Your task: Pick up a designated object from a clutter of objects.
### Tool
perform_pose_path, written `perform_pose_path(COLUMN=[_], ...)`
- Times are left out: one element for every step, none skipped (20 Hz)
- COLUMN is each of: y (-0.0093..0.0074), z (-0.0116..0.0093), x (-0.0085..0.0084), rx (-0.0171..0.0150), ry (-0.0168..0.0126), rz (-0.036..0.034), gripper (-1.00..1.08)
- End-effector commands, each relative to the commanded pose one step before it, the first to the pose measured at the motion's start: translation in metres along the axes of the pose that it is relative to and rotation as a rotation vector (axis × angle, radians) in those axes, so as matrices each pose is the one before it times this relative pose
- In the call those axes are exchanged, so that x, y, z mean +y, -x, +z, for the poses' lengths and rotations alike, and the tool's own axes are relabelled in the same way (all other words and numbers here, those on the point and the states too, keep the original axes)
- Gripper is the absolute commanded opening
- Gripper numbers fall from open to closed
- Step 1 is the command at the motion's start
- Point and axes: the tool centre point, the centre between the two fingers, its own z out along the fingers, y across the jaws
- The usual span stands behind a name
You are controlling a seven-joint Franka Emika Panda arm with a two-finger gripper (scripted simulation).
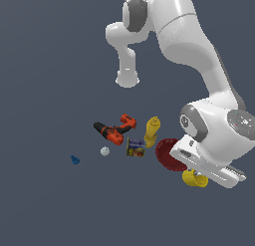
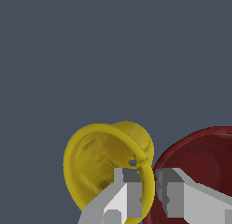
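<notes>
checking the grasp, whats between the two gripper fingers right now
In the wrist view, the rim of the yellow cup runs between the gripper fingers: one finger inside the cup, the other outside, by the red bowl.

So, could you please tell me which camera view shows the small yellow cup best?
The wrist view: the yellow cup is close up, open mouth and rim clear, one finger of the end effector inside the rim. The exterior view shows the cup only small, under the robot's hand.
</notes>
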Motion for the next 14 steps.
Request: perform_pose_path(y=[0.00099, 0.00068, 0.00078, 0.0008, 0.00086, 0.00085, 0.00088, 0.00087, 0.0009, 0.00089, 0.0009, 0.00091, 0.00092, 0.00092], z=[-0.01382, -0.00561, -0.00648, -0.00664, -0.00722, -0.00722, -0.0075, -0.00747, -0.00775, -0.00772, -0.00784, -0.00797, -0.00809, -0.00822], x=[0.00856, 0.00418, 0.00453, 0.00483, 0.00512, 0.00519, 0.00528, 0.00533, 0.00542, 0.00547, 0.00554, 0.0056, 0.00567, 0.00574], rx=[0.00069, -0.00058, -0.00034, -0.00059, -0.00049, -0.0006, -0.00049, -0.00061, -0.00051, -0.00063, -0.00064, -0.00065, -0.00066, -0.00067], ry=[-0.00033, 0.00104, 0.0006, 0.00104, 0.00085, 0.00103, 0.00084, 0.00103, 0.00083, 0.00102, 0.00101, 0.001, 0.001, 0.00099], rz=[0.00038, 0.00005, 0.00003, 0.00005, 0.00004, 0.00005, 0.00004, 0.00005, 0.00004, 0.00005, 0.00005, 0.00005, 0.00005, 0.00005], gripper=[-1.0, -1.0, -1.0, -1.0, -1.0, -1.0, -1.0, -1.0, -1.0, -1.0, -1.0, -1.0, -1.0, -1.0])
